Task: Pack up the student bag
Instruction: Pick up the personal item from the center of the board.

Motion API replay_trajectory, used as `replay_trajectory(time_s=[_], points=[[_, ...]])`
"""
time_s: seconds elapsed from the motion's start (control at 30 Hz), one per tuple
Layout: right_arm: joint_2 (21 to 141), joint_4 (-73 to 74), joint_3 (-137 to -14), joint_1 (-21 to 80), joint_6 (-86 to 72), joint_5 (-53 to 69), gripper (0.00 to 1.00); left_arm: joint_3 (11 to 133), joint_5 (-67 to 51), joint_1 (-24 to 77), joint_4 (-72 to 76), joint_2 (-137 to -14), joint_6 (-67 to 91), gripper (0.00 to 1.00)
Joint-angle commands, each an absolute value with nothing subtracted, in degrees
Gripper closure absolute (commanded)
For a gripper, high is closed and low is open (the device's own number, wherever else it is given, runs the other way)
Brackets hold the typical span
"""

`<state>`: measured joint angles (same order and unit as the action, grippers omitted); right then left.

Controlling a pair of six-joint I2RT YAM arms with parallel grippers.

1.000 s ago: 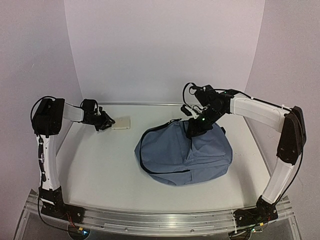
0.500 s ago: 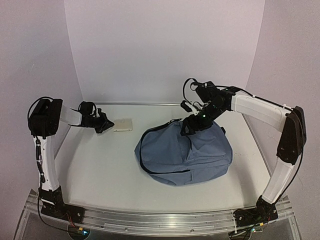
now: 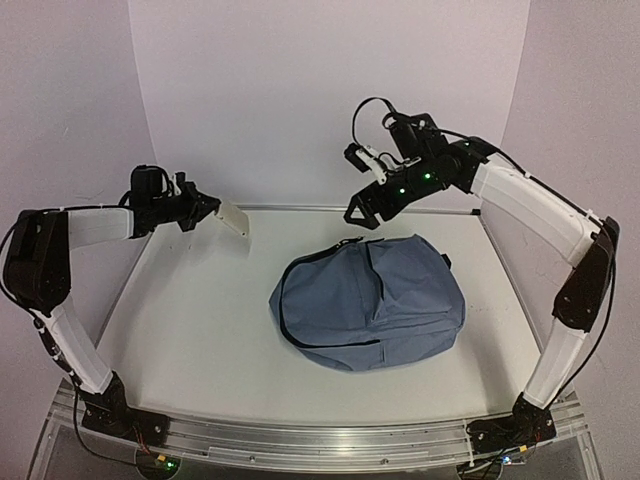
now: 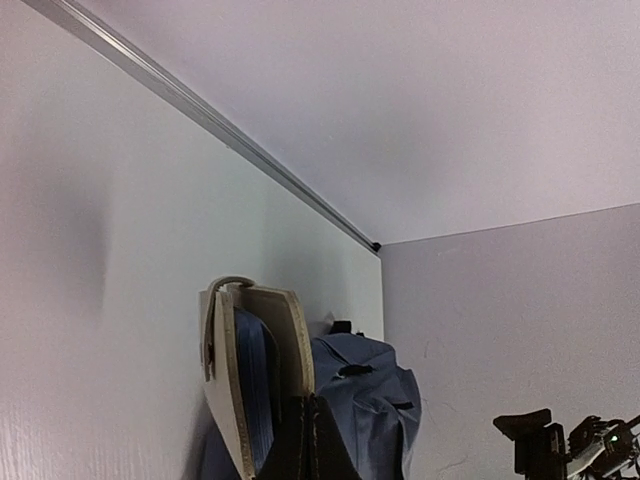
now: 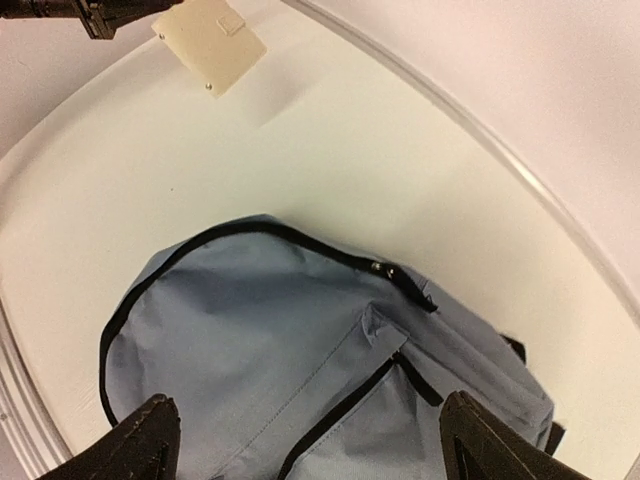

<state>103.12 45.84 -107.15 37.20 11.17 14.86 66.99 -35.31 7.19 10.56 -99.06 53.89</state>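
The student bag [image 3: 370,300] lies flat in the middle of the table, blue-grey, its black zipper line shut with the pull near the top [image 5: 380,268]. My right gripper [image 3: 363,207] hangs open above the bag's far edge, both fingers [image 5: 140,440] spread wide over the fabric with nothing between them. My left gripper [image 3: 210,213] is shut on one edge of a flat cream case [image 3: 233,220], held in the air at the back left. In the left wrist view the cream case [image 4: 255,370] shows blue between its covers, with the bag [image 4: 375,400] behind it.
White walls enclose the table on three sides, with a metal strip [image 3: 290,207] along the back edge. The right arm's black gripper [image 4: 565,445] shows at the lower right of the left wrist view.
The left gripper shut on the cream case and lifted it off the table. The right gripper let go of the bag's top, opened and rose up to the left.
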Motion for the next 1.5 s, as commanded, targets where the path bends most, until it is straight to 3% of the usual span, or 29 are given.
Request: replay_trajectory(time_s=[0.0,0.27,0.47,0.83,1.07,1.23,1.27,1.4,1.47], points=[[105.54,43.95,-112.39,43.44,14.53,4.15,0.1,63.87,-34.0,11.5,11.98,-91.12,60.19,1.0],[111.68,39.16,-114.38,53.77,18.34,-6.58,0.11,58.62,-29.14,18.58,14.59,-83.56,74.34,1.0],[115.27,32.6,-114.93,59.02,20.51,-15.69,0.21,55.9,-27.17,23.97,21.01,-82.74,83.52,1.0],[119.87,24.04,-114.4,62.13,25.83,-24.35,0.23,54.82,-26.39,29.42,28.56,-83.53,90.51,1.0],[119.16,17.16,-109.69,62.06,30.16,-30.32,0.56,54.29,-27.11,30.71,33.17,-84.98,93.7,1.0],[116.07,15.46,-107.05,62.1,30.29,-29.27,0.96,54.86,-27.15,30.94,32.75,-85.34,93.15,1.0],[115.22,15.45,-106.54,62.08,30.11,-28.63,1.0,55.18,-27.18,30.94,31.75,-85.28,91.92,0.95],[111.22,16.47,-104.53,62.08,28.27,-24.71,1.0,58.22,-26.42,30.72,22.35,-83.64,83.79,0.44],[108.58,17.88,-103.54,61.88,26.58,-22.05,1.0,60.27,-25.51,30.48,15.76,-82.01,77.26,0.28]])
